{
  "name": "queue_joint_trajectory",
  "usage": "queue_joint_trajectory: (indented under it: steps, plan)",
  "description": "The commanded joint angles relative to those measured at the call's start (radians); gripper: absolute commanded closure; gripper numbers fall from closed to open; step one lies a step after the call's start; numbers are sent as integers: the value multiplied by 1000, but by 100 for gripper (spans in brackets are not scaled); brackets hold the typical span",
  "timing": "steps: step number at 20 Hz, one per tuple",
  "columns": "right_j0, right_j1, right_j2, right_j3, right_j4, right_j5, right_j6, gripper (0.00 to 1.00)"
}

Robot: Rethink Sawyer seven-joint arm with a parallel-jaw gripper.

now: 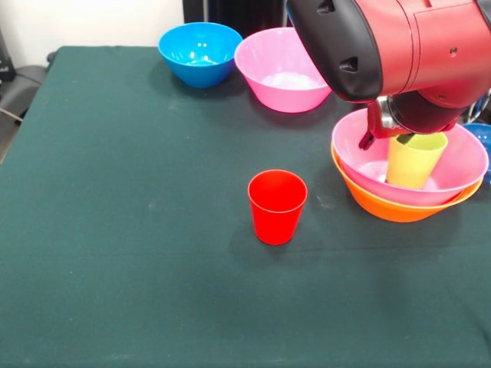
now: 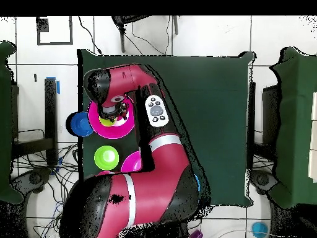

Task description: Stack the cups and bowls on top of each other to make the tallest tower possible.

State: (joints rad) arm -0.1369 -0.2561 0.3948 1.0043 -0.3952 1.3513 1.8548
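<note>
Judging by looks: smooth tapered lime-green plastic tumbler [image 1: 415, 160] light, stiff, thin-walled and slippery, unlikely to break but quick to tip or skid; best taken across the rim, one finger inside and one outside, or squeezed gently just below the lip. Standing upright, mouth up, inside glossy big pink plastic bowl [image 1: 459, 165], itself nested in wide glossy orange plastic bowl [image 1: 383, 205] at the right of the dark green table cloth [image 1: 123, 230] in the front view. Hanging straight over that tumbler's rim: red-and-black robot arm [image 1: 399, 42], wrist pointed down, gripper [image 1: 403, 136] right at the lip; fingers parted, not clamped on the rim. Waiting well apart, mid-table: smooth tapered red plastic tumbler [image 1: 277, 206], upright. Sitting further back, side by side: medium light-blue glossy plastic bowl [image 1: 199, 52] and second big pink plastic bowl [image 1: 280, 69].
</note>
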Motion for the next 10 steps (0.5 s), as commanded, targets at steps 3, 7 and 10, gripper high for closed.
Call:
queue_joint_trajectory:
  steps: [3,7,10]
  plan:
    - [3,9,34,34,19,-41,-49,0]
    - [0,8,35,45,32,-57,-45,0]
    - [-7,4,36,64,45,-77,-41,0]
